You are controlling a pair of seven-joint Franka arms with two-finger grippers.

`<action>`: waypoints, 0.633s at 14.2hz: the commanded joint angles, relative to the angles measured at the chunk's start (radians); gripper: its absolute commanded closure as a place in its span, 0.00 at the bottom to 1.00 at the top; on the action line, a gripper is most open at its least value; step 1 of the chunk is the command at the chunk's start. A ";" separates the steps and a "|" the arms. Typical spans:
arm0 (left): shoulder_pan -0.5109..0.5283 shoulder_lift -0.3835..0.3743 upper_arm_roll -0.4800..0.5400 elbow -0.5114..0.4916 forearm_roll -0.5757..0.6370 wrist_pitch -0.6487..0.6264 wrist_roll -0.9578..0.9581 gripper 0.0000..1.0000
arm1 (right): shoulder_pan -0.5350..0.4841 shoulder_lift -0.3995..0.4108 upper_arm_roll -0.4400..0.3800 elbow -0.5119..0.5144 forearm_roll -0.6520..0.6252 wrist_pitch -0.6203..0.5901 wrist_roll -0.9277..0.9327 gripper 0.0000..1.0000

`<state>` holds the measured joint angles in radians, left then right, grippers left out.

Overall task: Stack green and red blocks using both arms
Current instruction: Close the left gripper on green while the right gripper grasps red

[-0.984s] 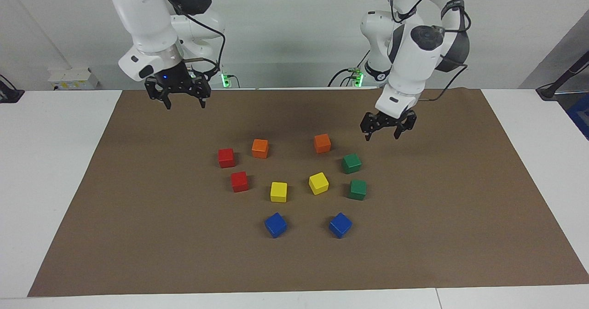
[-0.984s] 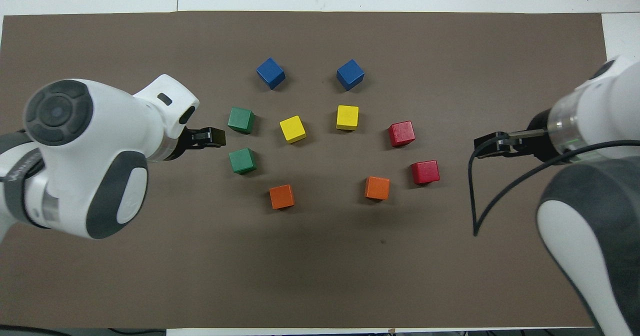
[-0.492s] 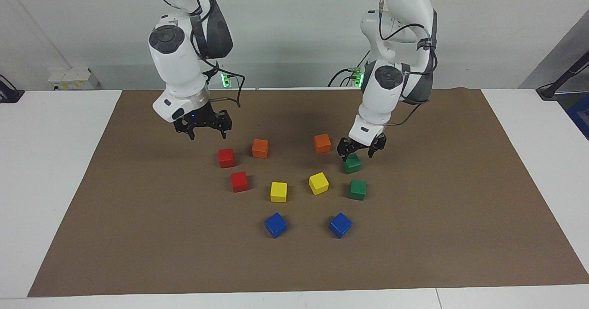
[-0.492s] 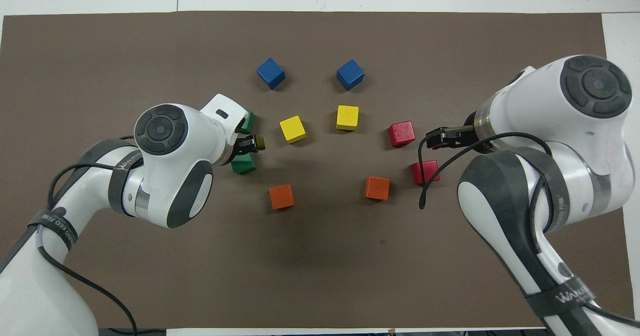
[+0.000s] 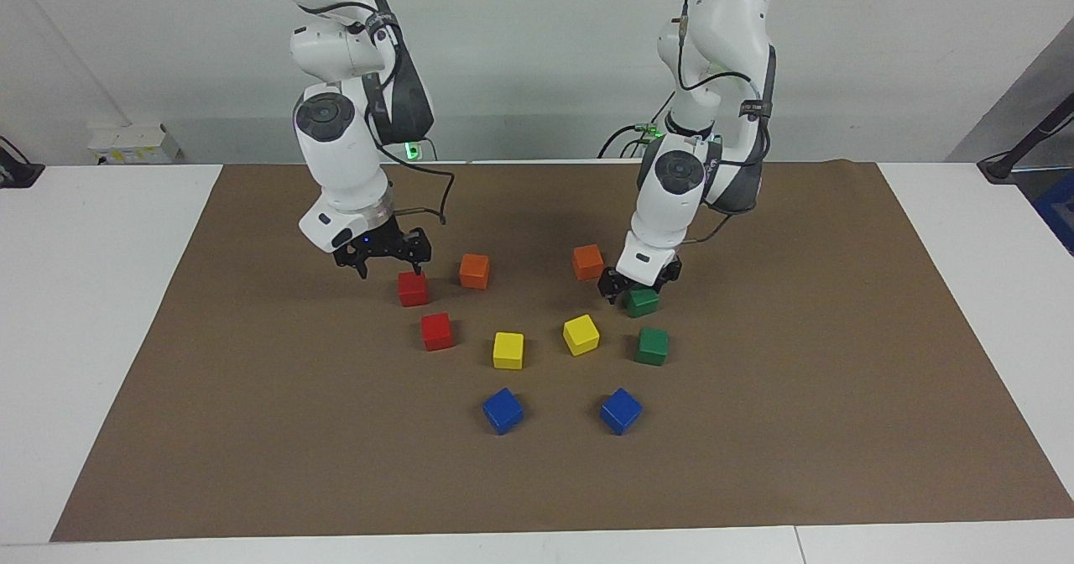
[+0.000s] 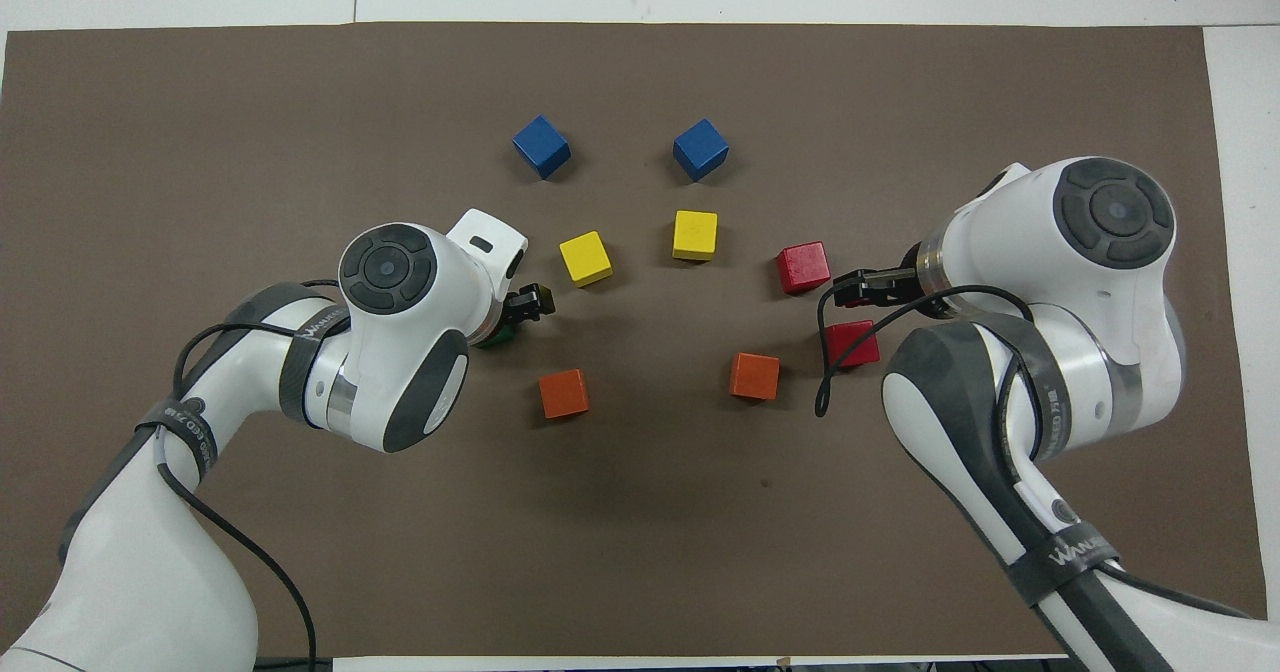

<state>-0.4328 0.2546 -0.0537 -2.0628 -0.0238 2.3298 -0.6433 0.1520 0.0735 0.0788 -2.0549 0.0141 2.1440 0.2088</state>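
Observation:
Two green cubes sit toward the left arm's end: one nearer to the robots and one farther. Two red cubes sit toward the right arm's end: one nearer and one farther. My left gripper is open and low, its fingers astride the nearer green cube. My right gripper is open, well above and beside the nearer red cube. In the overhead view the left gripper hides most of the nearer green cube, and the left arm hides the farther one. There the right gripper hangs between both red cubes.
On the brown mat, two orange cubes lie between the two grippers. Two yellow cubes lie farther from the robots. Two blue cubes lie farthest.
Both arms have swung inward and down. The left gripper dropped from beside the green cubes onto the nearer one. The right gripper came down toward the nearer red cube.

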 commanded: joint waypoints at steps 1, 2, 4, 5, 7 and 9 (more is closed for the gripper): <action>-0.017 -0.006 0.017 -0.029 -0.012 0.022 -0.013 0.00 | 0.004 0.006 -0.001 -0.042 0.007 0.053 0.038 0.00; -0.012 -0.008 0.017 -0.033 -0.012 0.014 -0.009 0.00 | 0.012 0.015 -0.001 -0.042 0.006 0.056 0.070 0.00; -0.011 -0.009 0.017 -0.043 -0.013 0.019 -0.010 0.00 | 0.032 0.032 -0.002 -0.053 0.007 0.097 0.107 0.00; -0.011 -0.011 0.017 -0.048 -0.013 0.022 -0.015 0.05 | 0.032 0.040 -0.001 -0.066 0.007 0.115 0.109 0.00; -0.007 -0.012 0.017 -0.054 -0.013 0.026 -0.024 0.24 | 0.032 0.043 -0.002 -0.103 0.007 0.154 0.110 0.00; -0.004 -0.012 0.017 -0.056 -0.013 0.025 -0.029 0.98 | 0.031 0.042 -0.002 -0.131 0.007 0.181 0.112 0.00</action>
<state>-0.4329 0.2587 -0.0456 -2.0889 -0.0238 2.3302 -0.6631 0.1841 0.1265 0.0785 -2.1426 0.0143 2.2841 0.3059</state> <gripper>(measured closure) 0.225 0.000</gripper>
